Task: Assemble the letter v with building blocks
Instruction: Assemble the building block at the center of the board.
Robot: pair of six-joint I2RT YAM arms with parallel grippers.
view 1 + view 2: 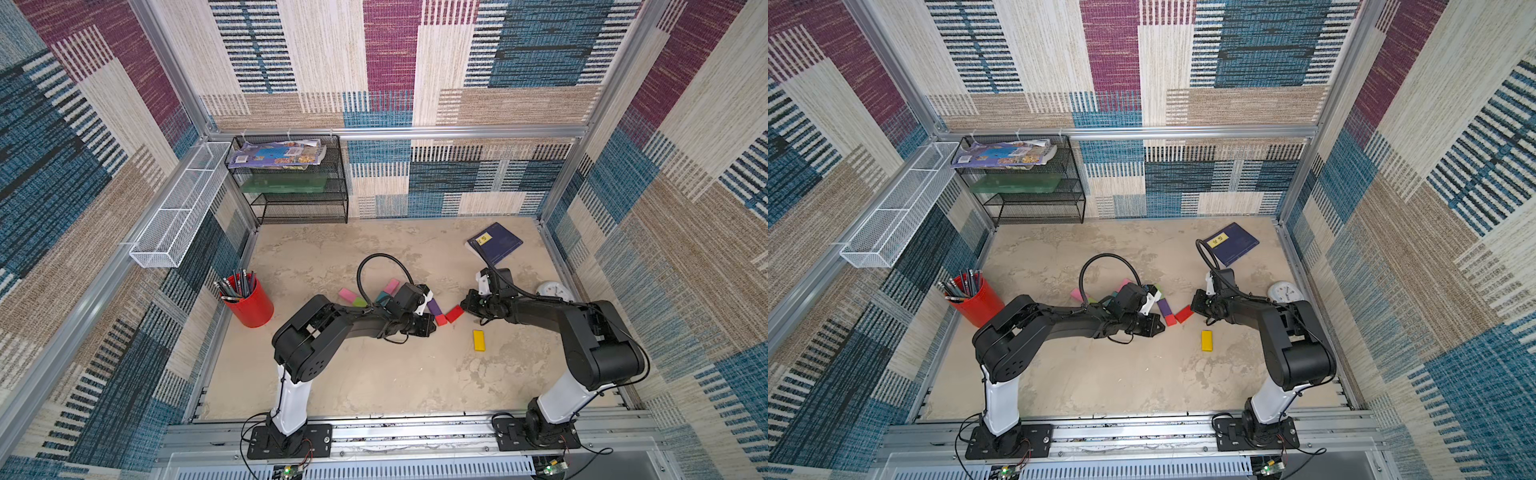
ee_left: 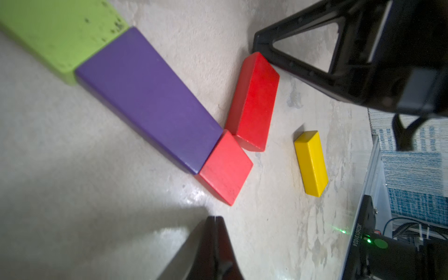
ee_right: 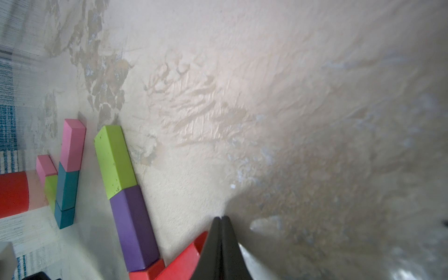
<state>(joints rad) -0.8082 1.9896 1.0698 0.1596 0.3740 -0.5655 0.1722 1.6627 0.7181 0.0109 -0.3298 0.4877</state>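
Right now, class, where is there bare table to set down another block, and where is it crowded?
Bare: the stretch between the yellow block and the near rail; also between the mesh shelf, book and pink blocks. Crowded: mid-table, around the purple block and red blocks.

On the beige tabletop [image 1: 374, 374], far right: a dark blue book [image 1: 494, 242] with a yellow label, lying flat. Nearer, by the right wall: a white clock [image 1: 555, 291], face up. Left edge: a red cup [image 1: 249, 309] full of pencils [image 1: 235, 284]. Far left corner: a black wire rack [image 1: 299, 208] with a magazine [image 1: 276, 153] on top. On the left wall: a white mesh basket [image 1: 178, 208].
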